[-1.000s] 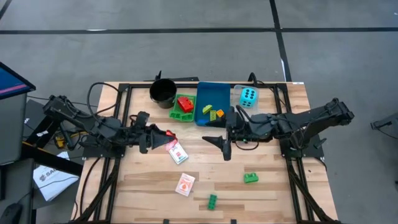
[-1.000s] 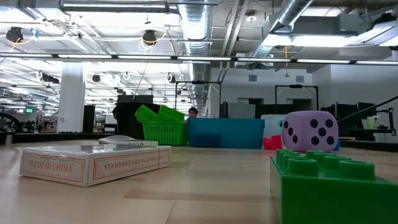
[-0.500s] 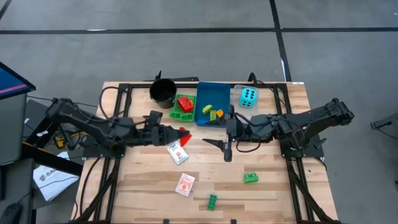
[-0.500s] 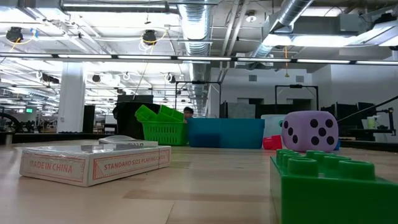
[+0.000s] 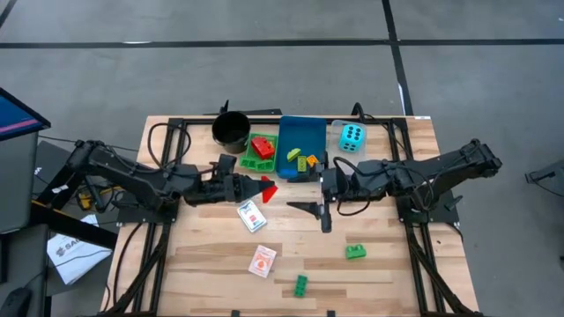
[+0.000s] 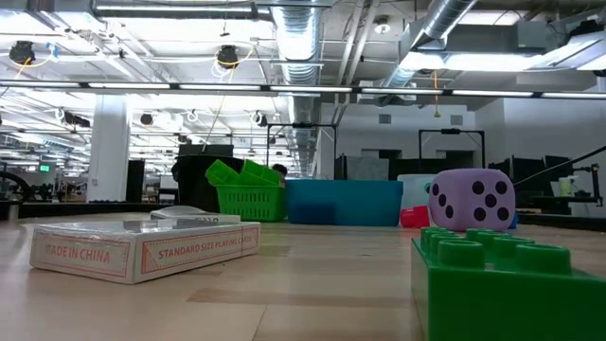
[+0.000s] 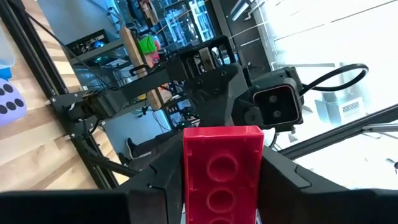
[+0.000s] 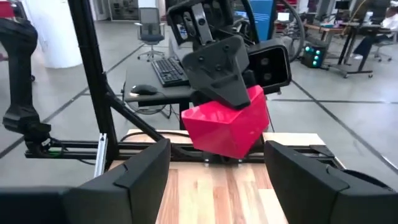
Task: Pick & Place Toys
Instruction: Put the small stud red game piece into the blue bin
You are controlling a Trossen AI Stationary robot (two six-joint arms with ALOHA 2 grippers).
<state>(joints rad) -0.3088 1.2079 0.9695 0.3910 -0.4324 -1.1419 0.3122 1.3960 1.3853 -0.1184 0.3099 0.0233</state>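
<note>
A red brick [image 5: 268, 188] hangs above the table's middle with my left gripper [image 5: 262, 187] shut on it; in the left wrist view the red brick [image 7: 221, 163] fills the gap between the fingers. My right gripper [image 5: 315, 212] stands open just right of it, facing it, with nothing between its fingers [image 8: 134, 180]. The right wrist view shows the brick [image 8: 227, 127] held up ahead. On the table lie two card packs [image 5: 252, 216] [image 5: 263, 261] and two green bricks [image 5: 355, 252] [image 5: 301, 284]. A cyan die [image 5: 352, 136] sits at the far right. My left gripper pinches the red brick by its two long sides [image 7: 187, 180] between its two fingers. The fingers come about level from the table's left and lie along the brick, whose free end sticks out past them. The brick is lifted clear of the table.
Along the far edge stand a black cup [image 5: 231, 129], a green tray [image 5: 249, 161] with a red brick and a blue tray [image 5: 300, 133] with small bricks. The low view shows a purple die [image 6: 472, 201], a card pack [image 6: 142, 248] and a green brick [image 6: 511, 284] close by.
My left gripper has carried the red brick toward the table's right, nearer to my right gripper, and has rolled a little about its own pointing line. My right gripper has stayed in place and has rolled, so its fingers stand differently.
</note>
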